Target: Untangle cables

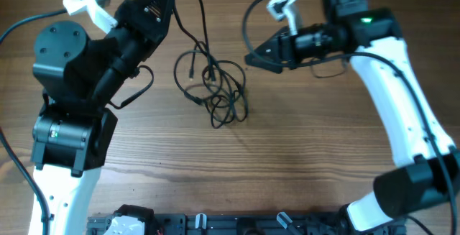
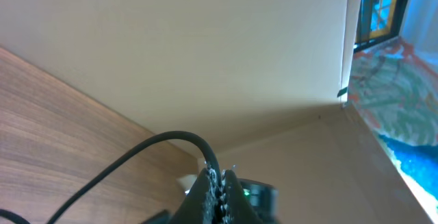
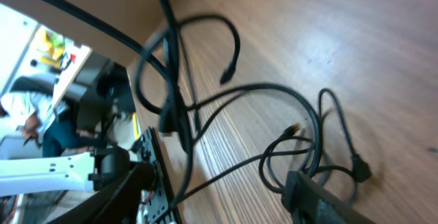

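Table (image 1: 302, 163) smooth brown wood grain, low sheen; cables (image 1: 215, 84) black rubbery sheathing, slightly glossy, one plug (image 3: 294, 126) tipped in gold-coloured metal; left arm (image 1: 65, 48) matt black plastic housing; right arm (image 1: 395, 95) glossy white plastic shell.

Lab or office: wooden table (image 1: 287, 170), seated person (image 3: 27, 118).
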You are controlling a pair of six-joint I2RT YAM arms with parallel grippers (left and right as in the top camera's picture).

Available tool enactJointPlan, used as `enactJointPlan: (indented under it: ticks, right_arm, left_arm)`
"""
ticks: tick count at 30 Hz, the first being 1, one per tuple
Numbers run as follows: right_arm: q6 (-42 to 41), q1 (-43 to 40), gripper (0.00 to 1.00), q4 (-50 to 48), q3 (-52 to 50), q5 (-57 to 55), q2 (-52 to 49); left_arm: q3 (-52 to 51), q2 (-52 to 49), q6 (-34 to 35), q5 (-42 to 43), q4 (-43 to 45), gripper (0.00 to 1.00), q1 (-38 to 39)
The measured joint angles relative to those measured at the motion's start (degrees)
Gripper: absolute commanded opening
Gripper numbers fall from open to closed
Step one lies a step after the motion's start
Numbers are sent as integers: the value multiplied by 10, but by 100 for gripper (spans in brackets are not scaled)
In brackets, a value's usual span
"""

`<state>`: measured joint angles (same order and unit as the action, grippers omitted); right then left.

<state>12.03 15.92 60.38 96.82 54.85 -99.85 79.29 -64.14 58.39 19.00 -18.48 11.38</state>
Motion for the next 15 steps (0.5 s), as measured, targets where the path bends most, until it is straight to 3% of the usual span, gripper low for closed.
enactJointPlan:
  ticks: [3, 10, 15]
  right_arm:
    - [-25, 37, 66, -22, 0, -30, -32]
    - [-131, 110, 48, -84, -1, -89, -56]
    - [-190, 137, 49, -88, -1, -143, -56]
  left_arm:
    - [0, 0, 12, 0, -15, 4, -7]
    - [0, 0, 20, -1, -32, 4, -30]
    - [0, 0, 20, 0, -35, 4, -61]
